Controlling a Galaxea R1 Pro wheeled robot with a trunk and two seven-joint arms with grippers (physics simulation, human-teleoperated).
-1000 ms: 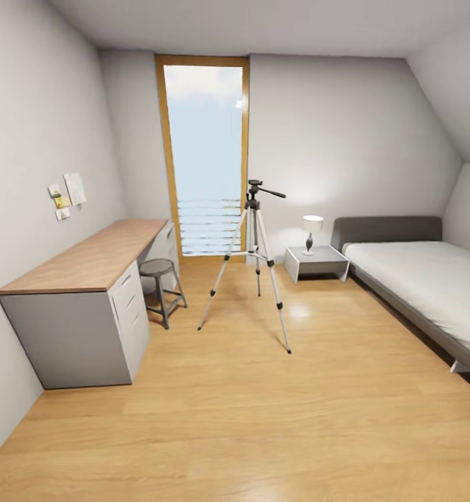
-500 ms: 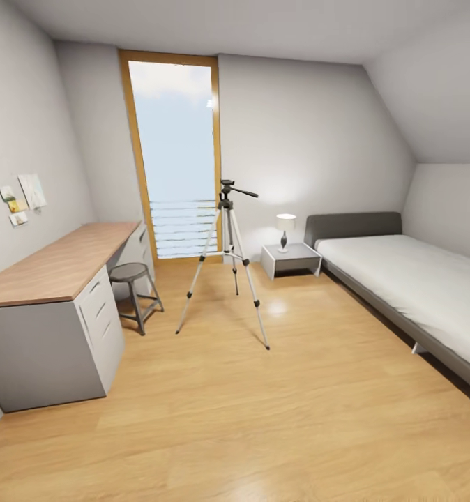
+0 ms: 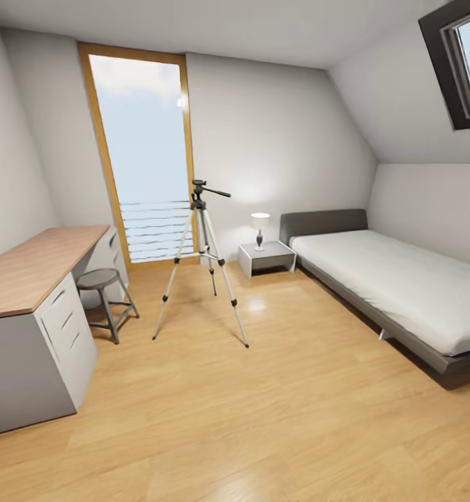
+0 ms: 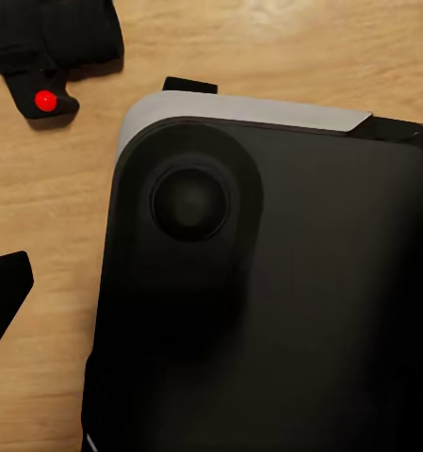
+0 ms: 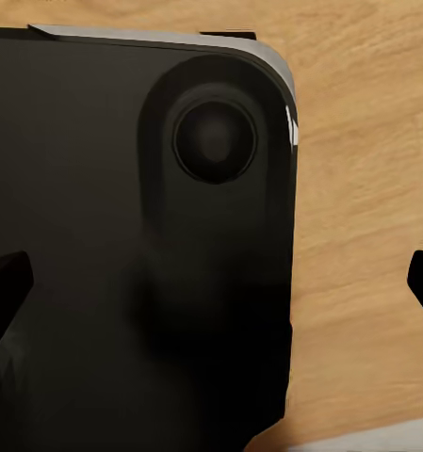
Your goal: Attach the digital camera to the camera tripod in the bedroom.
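Head view: I log the camera tripod (image 3: 201, 261) upright on the bedroom floor (image 3: 284, 390), between stool (image 3: 106, 300) and nightstand (image 3: 266, 258), ahead-left, well off. Left wrist view: digital camera (image 4: 51, 47) on the floor beyond the robot's base (image 4: 268, 282); finger state indeterminable. Right wrist view: fingers likewise undetermined.

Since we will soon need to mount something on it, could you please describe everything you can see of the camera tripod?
The camera tripod stands upright on the light wood floor, its three silver legs spread, with black joints and feet. A dark pan head sits on top, its long handle pointing toward the bed. Thin braces link the legs to the centre column. Nothing is mounted on it. It stands in front of the tall window, between the round stool and the nightstand, touching only the floor.
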